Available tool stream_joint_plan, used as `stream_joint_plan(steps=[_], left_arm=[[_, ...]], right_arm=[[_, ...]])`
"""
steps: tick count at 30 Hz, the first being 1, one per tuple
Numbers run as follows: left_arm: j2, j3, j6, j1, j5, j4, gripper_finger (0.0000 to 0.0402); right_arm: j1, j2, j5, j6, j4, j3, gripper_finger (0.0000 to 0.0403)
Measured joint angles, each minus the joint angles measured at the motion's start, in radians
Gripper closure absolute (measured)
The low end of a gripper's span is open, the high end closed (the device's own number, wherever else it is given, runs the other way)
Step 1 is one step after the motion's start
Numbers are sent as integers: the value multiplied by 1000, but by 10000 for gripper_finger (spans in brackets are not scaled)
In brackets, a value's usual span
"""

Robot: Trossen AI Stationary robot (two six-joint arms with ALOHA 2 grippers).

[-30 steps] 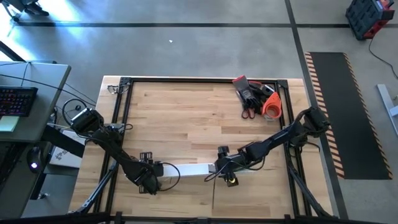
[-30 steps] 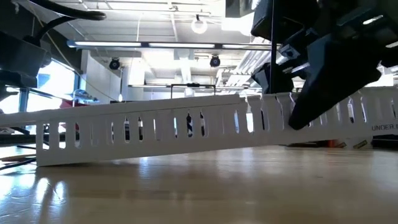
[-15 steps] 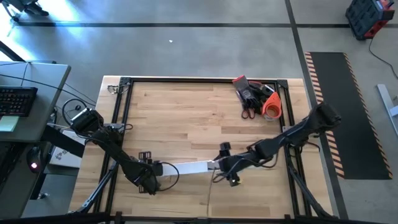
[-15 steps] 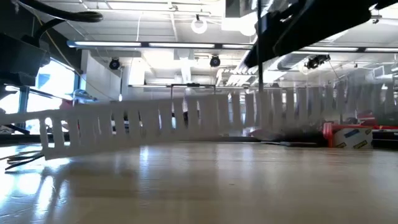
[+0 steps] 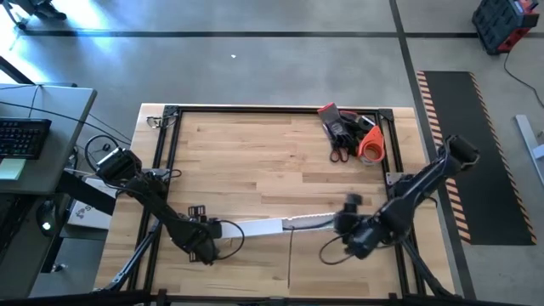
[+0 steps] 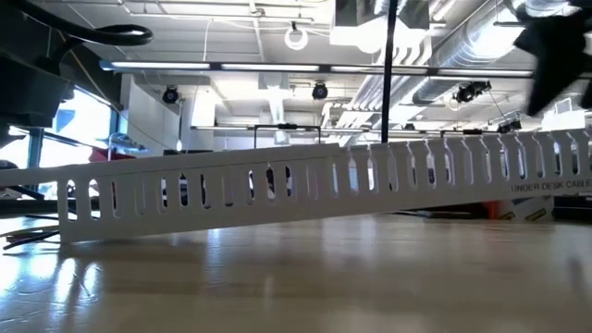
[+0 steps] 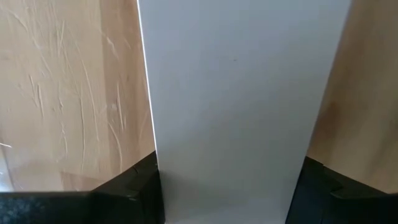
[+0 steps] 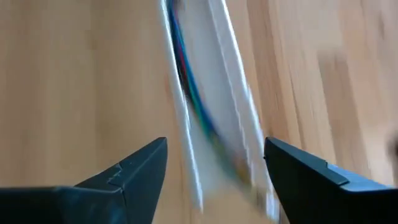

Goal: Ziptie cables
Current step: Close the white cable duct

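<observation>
One label "UNDER DESK CABLE" on channel [image 6: 277, 190]; left claw [image 7: 224, 186] grips it, right claw [image 8: 214, 177] released.

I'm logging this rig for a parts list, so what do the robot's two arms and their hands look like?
Both arms are dark, near-black jointed links with thin black cables looping alongside. The left hand and right hand each end in two dark matte fingers; the right's taper to wedge-shaped tips. No markings are legible.

High cam straight down over whole worktop [image 5: 255, 161]; low cam at surface level, facing room. Wrist cams close on white channel [image 7: 239, 99], shared by all views.
</observation>
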Motion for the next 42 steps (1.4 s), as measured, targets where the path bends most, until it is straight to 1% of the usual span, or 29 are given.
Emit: stream_joint_plan(steps=[4, 6, 9, 12, 19, 23, 27, 30, 39, 42], left_arm=[[0, 0, 3, 11, 30, 0, 198], [0, 0, 6, 16, 33, 0, 198], [0, 0, 16, 22, 38, 1, 198], [0, 0, 23, 28, 40, 2, 198], [0, 0, 41, 34, 40, 6, 199], [0, 0, 41, 34, 39, 14, 199], [0, 20, 52, 39, 36, 12, 199], [2, 38, 74, 53, 36, 26, 199], [2, 36, 133, 102, 2, 50, 200], [2, 37, 135, 103, 1, 10, 200]], right_arm=[[97, 6, -66, 318, -221, 0, 181], [137, 13, -97, 449, -285, 0, 200], [171, 40, -100, 528, -290, -1, 227], [172, 88, -98, 533, -276, -1, 251], [98, 228, -83, 507, -261, -1, 298], [53, 272, -64, 429, -146, -2, 322], [15, 296, -78, 322, -40, -3, 339], [-6, 314, -97, 278, -39, -6, 352], [-24, 363, -125, 244, -47, -7, 376], [-23, 370, -134, 247, -57, -3, 378]])
